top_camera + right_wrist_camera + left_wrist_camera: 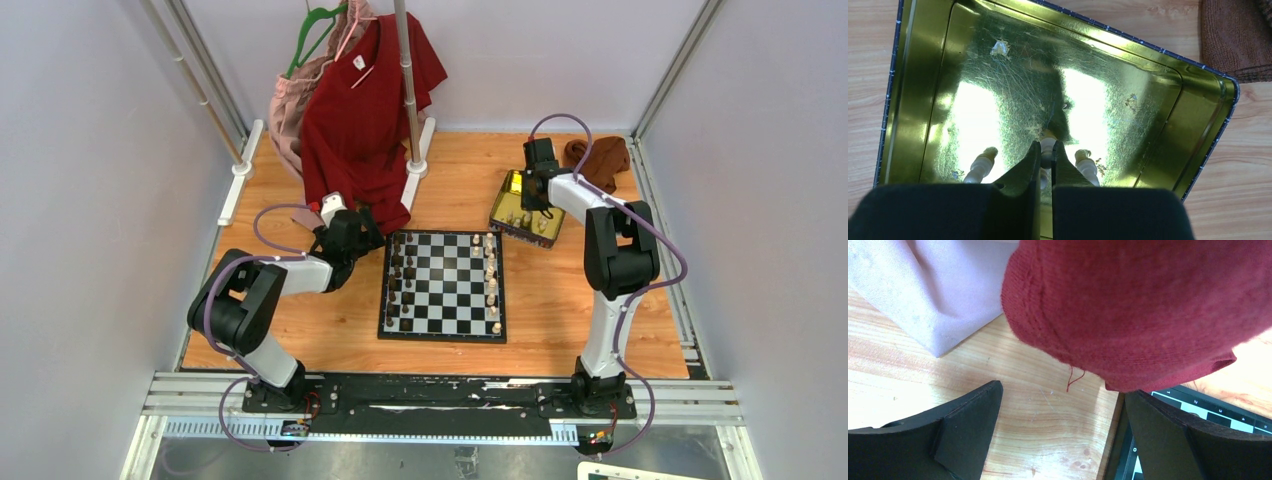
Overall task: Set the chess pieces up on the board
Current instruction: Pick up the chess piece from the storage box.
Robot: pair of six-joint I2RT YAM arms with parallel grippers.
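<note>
The board (pixel 445 292) lies mid-table, with dark chess pieces (pixel 397 280) along its left side and cream ones (pixel 491 280) along its right. My right gripper (pixel 1047 147) is down inside the gold tin (pixel 1158 115), shut on a cream piece (pixel 1047 139) that stands on the tin floor. Two more cream pieces (pixel 980 165) (pixel 1087 165) stand either side of it. My left gripper (pixel 1063 390) is open over bare wood by the board's far left corner (pixel 1198 410), holding nothing, partly under the red shirt (pixel 1138 305).
A red shirt (pixel 365 110) and a pink garment (pixel 295 100) hang from a rack pole (pixel 408 90) at the back. A brown cloth (pixel 600 158) lies at the back right, beside the tin (pixel 505 205). Grey walls enclose the table.
</note>
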